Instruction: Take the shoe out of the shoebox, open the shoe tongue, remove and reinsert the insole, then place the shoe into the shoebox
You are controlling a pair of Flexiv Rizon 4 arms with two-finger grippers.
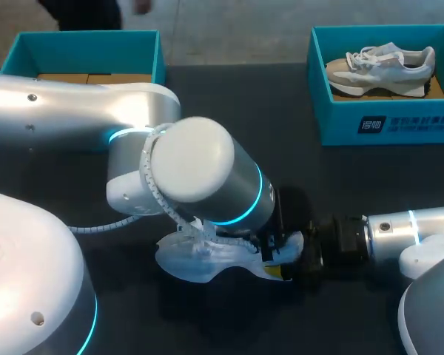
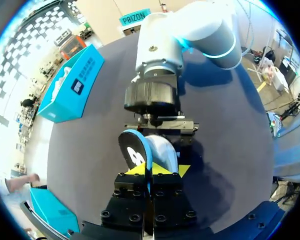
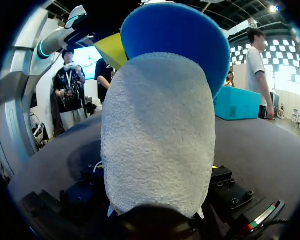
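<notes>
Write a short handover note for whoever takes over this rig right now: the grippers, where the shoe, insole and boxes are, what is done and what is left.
Left gripper: shut on the insole, which it holds on edge above the table.
Right gripper: faces it at the insole's other end; its jaws are wide apart, most likely gripping the shoe.
Shoe: on the table under the left arm, out of its box.
Back-left box shows no shoe; back-right box holds a second shoe.
Done: shoe out, insole out.
Left: put the insole back in, then set the shoe into the box.
</notes>
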